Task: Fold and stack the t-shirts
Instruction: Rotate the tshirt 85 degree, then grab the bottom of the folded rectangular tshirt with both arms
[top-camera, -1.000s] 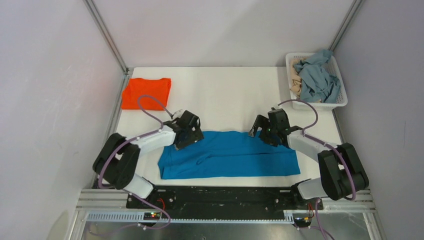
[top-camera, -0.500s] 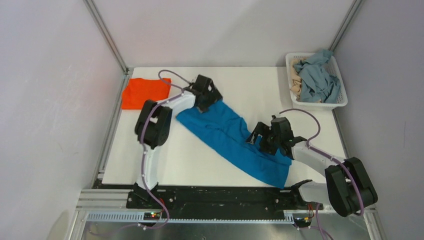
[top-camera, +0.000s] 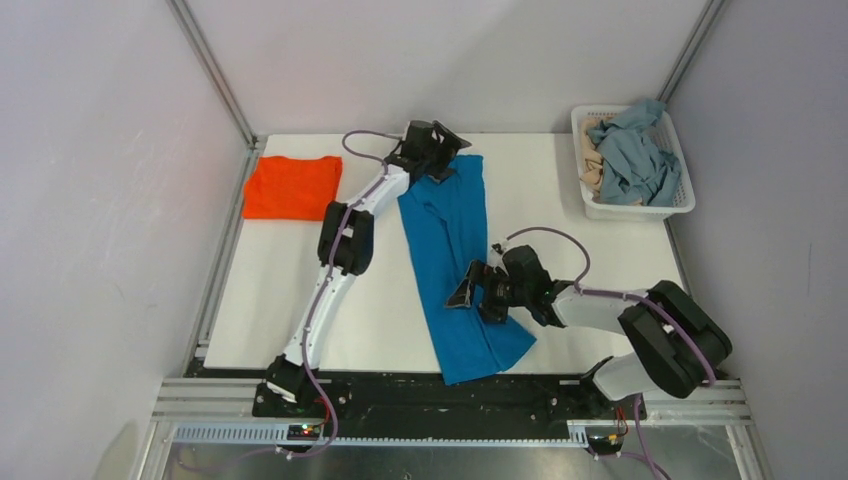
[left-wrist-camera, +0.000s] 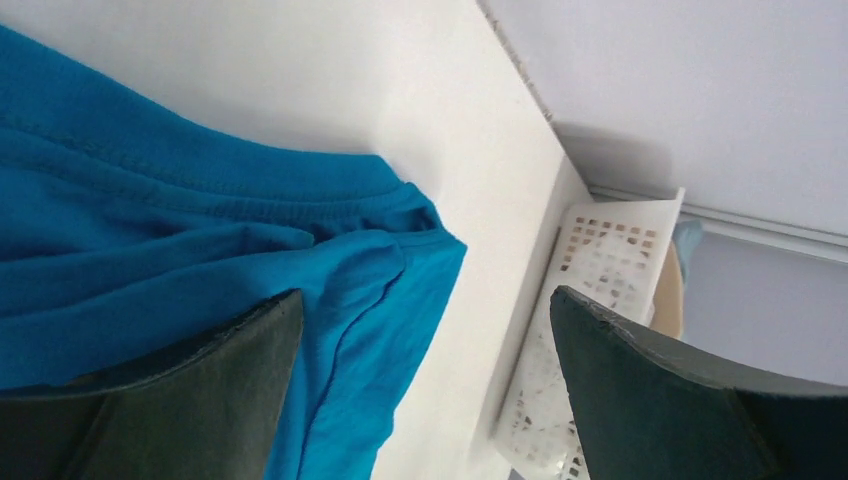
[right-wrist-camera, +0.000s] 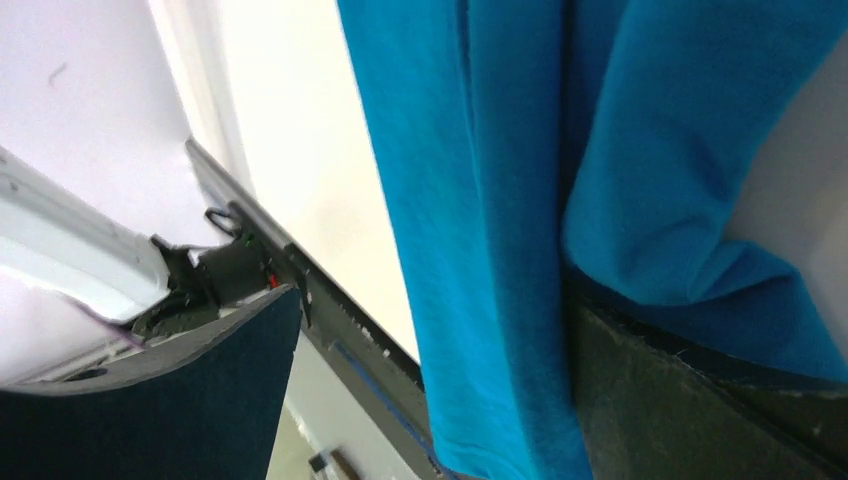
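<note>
A blue t-shirt (top-camera: 455, 250), folded into a long strip, lies on the white table (top-camera: 290, 290), running from the far middle to the near edge. My left gripper (top-camera: 438, 150) is at its far end with its jaws open; in the left wrist view (left-wrist-camera: 425, 295) the shirt's corner (left-wrist-camera: 200, 270) lies under and between the fingers. My right gripper (top-camera: 468, 296) is over the strip's near part, open; in the right wrist view (right-wrist-camera: 435, 290) blue cloth (right-wrist-camera: 500, 200) hangs between the wide-spread fingers. A folded orange t-shirt (top-camera: 292, 187) lies at the far left.
A white basket (top-camera: 680, 205) at the far right holds crumpled grey-blue and beige garments (top-camera: 630, 160); it also shows in the left wrist view (left-wrist-camera: 610, 260). The enclosure walls stand close on the left and right. The black base rail (top-camera: 420, 395) runs along the near edge.
The blue shirt has swung from lying across the near edge to lying front to back. The left arm has stretched to the far middle. The right gripper has moved left and nearer.
</note>
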